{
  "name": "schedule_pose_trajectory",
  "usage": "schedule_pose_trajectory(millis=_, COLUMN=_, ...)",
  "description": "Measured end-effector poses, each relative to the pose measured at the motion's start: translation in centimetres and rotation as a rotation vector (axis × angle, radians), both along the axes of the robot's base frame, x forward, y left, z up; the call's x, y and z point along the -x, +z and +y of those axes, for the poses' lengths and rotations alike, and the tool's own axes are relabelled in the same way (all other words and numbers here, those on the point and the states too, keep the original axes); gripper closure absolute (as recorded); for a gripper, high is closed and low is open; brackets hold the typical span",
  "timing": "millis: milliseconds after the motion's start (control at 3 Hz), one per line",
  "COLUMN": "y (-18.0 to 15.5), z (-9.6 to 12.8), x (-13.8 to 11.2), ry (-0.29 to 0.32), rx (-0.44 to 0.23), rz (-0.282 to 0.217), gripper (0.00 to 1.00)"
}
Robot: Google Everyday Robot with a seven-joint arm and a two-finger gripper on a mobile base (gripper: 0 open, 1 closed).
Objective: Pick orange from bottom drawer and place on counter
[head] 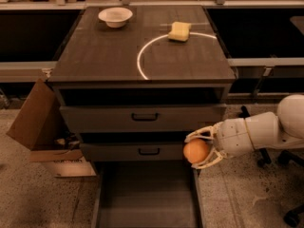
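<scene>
Open bottom drawer, hand gripping orange above

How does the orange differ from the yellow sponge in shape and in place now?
The orange is round and deep orange; the sponge is a flat, pale yellow block. The orange is held in the gripper, low beside the middle drawer's right end; the sponge lies on the counter, touching the white arc. Both are small.

- The gripper, orange in its grasp, hangs over the bottom drawer's right wall.
- Up-left of it: the counter, bearing bowl and sponge.
</scene>
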State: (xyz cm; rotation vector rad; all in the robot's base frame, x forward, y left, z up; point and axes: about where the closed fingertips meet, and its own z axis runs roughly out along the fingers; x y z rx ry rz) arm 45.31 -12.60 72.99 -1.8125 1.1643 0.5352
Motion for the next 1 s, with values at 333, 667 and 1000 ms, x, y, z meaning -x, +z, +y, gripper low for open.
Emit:
schedule_pose_trajectory(millis=333, y=0.0, z=0.0, x=0.0, ry=0.0, rx=0.0, rz=0.0, gripper=1.0)
schedule_pose_trajectory(millis=667, y=1.6, z=-0.5, x=-0.8, ry=-0.014, rx=-0.059, rz=-0.01, gripper=1.0)
schedule_pose_trajectory(millis=1000, y=6.3, z=-2.0, x=-3.5, ry=-0.037, rx=-0.143, rz=-0.026, gripper=1.0)
